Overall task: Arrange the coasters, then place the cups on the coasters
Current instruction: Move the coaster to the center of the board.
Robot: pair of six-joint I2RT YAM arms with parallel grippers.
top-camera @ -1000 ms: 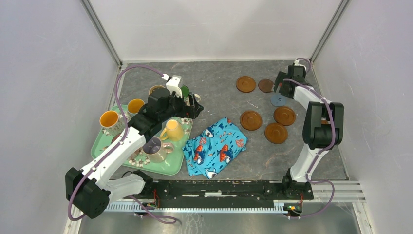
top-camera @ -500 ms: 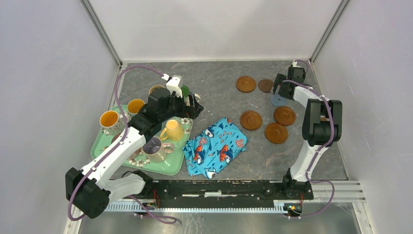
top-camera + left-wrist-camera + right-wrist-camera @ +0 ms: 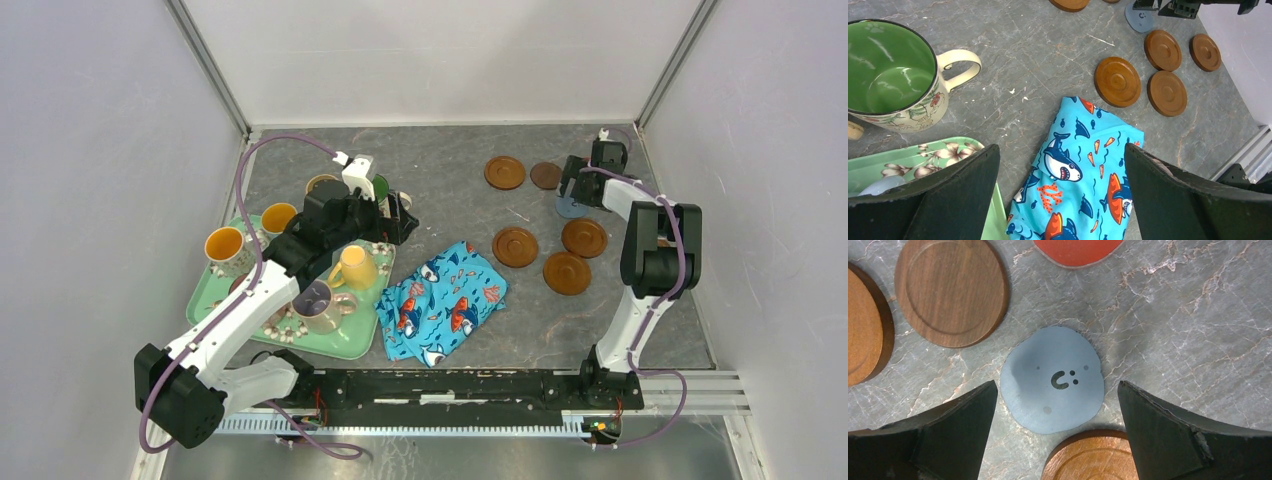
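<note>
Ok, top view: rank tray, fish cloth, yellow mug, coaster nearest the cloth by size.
1. green tray
2. fish cloth
3. yellow mug and that coaster: look alike, no ranking

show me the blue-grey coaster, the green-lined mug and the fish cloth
blue-grey coaster (image 3: 1049,372): right wrist view, middle of the disc
green-lined mug (image 3: 889,80): left wrist view, green inside
fish cloth (image 3: 1079,169): left wrist view, middle of the fabric

Six brown coasters (image 3: 505,172) (image 3: 545,175) (image 3: 584,237) (image 3: 516,247) (image 3: 567,272), one blue-grey coaster (image 3: 1052,385), one red coaster (image 3: 1078,249), six mugs (image 3: 225,245) (image 3: 278,215) (image 3: 355,268) (image 3: 316,303) (image 3: 380,186) (image 3: 320,183) visible from above, one tray (image 3: 345,345), one cloth (image 3: 445,300).
</note>
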